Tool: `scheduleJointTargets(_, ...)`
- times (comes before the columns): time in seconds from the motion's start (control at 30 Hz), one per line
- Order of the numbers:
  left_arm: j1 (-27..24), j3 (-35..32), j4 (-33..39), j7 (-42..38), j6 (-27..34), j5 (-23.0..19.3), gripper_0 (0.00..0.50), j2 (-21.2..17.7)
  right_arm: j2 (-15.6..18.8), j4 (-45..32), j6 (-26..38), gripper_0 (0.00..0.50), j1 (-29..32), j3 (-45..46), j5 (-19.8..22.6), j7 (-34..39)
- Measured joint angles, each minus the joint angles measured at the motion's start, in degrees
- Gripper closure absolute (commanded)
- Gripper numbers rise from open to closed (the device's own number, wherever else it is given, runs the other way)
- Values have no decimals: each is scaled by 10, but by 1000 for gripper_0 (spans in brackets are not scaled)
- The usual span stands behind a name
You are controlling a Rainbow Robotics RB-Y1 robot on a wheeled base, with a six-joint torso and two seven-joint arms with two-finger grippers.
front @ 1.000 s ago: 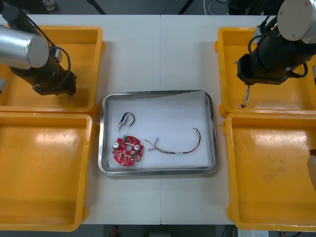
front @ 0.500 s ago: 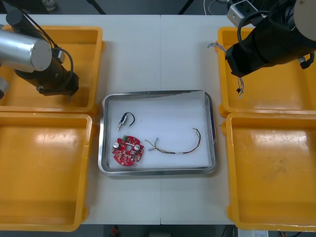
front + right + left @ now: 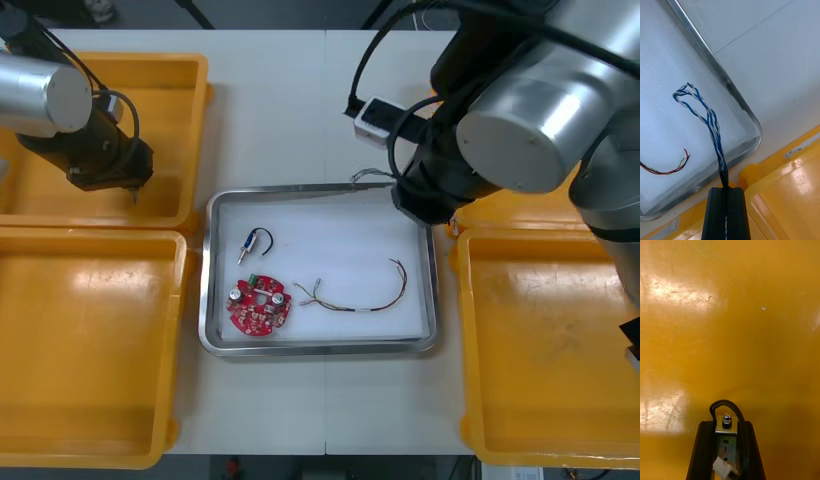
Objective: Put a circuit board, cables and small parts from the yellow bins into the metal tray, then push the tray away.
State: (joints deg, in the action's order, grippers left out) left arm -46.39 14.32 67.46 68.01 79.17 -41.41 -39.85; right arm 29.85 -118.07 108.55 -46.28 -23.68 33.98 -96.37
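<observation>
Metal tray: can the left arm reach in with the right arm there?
Probably yes. The right gripper, holding the twisted blue and white cable, hangs over the metal tray's far right corner; the left gripper, holding a small metal part over a yellow bin, has the tray's left side free.

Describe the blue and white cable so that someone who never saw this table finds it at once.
Find the metal tray between the yellow bins. Over its far right corner the right gripper is shut on the twisted blue and white cable, whose loop hangs above the tray's white inside. Unlike the red and yellow cable lying there, it is twisted and held.
</observation>
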Motion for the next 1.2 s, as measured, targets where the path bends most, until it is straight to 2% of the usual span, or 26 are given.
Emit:
scheduleJointTargets(0.1, 0, -27, 17, 0, 33, 0, 500, 0, -8, 0, -35, 500, 0, -37, -25, -15)
scheduleJointTargets(0.2, 0, -51, 43, 0, 72, 0, 500, -1, -18, 1, -60, 500, 0, -68, -51, -60)
scheduleJointTargets(0.3, 0, -68, 71, 0, 108, 1, 500, -1, -26, 13, -95, 500, 0, -90, -54, -109)
scheduleJointTargets(0.43, 0, -85, 102, 0, 150, 1, 500, -1, -36, 49, -132, 500, 0, -108, -58, -134)
scheduleJointTargets(0.63, 0, -102, 148, 0, 206, 6, 499, -2, -39, 102, -165, 500, 0, -142, -79, -206)
scheduleJointTargets(1.1, 0, -111, 231, 0, 286, 14, 499, -2, -39, 158, -201, 500, 0, -186, -95, -211)
scheduleJointTargets(1.13, 0, -111, 236, 0, 291, 14, 500, -2, -39, 159, -203, 449, 0, -189, -95, -211)
scheduleJointTargets(1.2, 0, -111, 247, 0, 299, 14, 500, -2, -39, 159, -204, 106, 0, -193, -95, -211)
